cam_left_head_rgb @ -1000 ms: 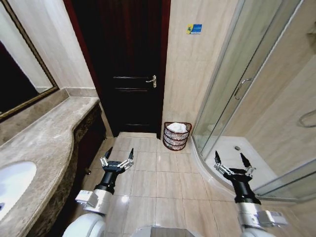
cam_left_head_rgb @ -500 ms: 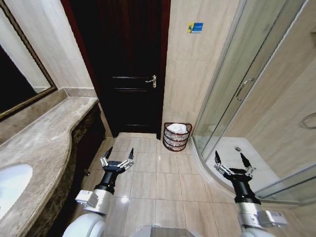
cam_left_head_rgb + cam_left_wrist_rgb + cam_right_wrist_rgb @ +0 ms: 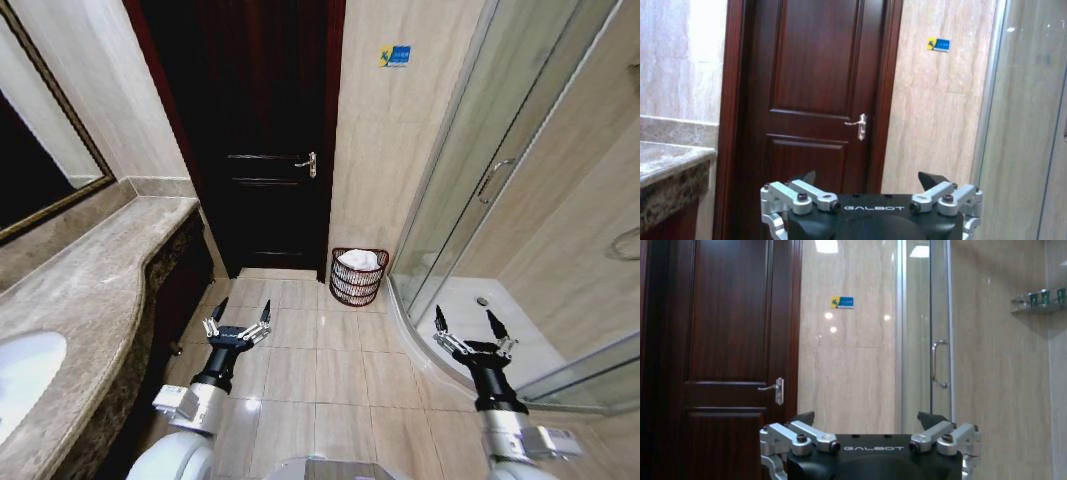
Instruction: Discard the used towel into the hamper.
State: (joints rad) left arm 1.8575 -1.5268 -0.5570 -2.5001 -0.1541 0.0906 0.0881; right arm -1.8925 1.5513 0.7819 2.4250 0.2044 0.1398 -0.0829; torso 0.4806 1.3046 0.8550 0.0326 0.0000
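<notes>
A marble tabletop (image 3: 90,290) runs along the left wall. The left pincer (image 3: 238,318) hangs low over the floor tiles with its jaws apart and empty. Ahead, between the dark door (image 3: 262,140) and the glass shower enclosure (image 3: 470,180), the hamper (image 3: 358,275) stands against the wall with a white towel (image 3: 360,259) lying in it. The right pincer (image 3: 466,329), also apart and empty, hangs beside the shower curb. Both pincers are well apart from the hamper, with only bare floor between.

We see the hamper (image 3: 358,276) on the tiled floor (image 3: 320,380) against the wall, between the dark door (image 3: 262,140) and the shower enclosure (image 3: 500,200), with a white towel (image 3: 359,259) inside. Our left pincer (image 3: 241,314) and right pincer (image 3: 465,322) hang spread and empty, well apart from it.
</notes>
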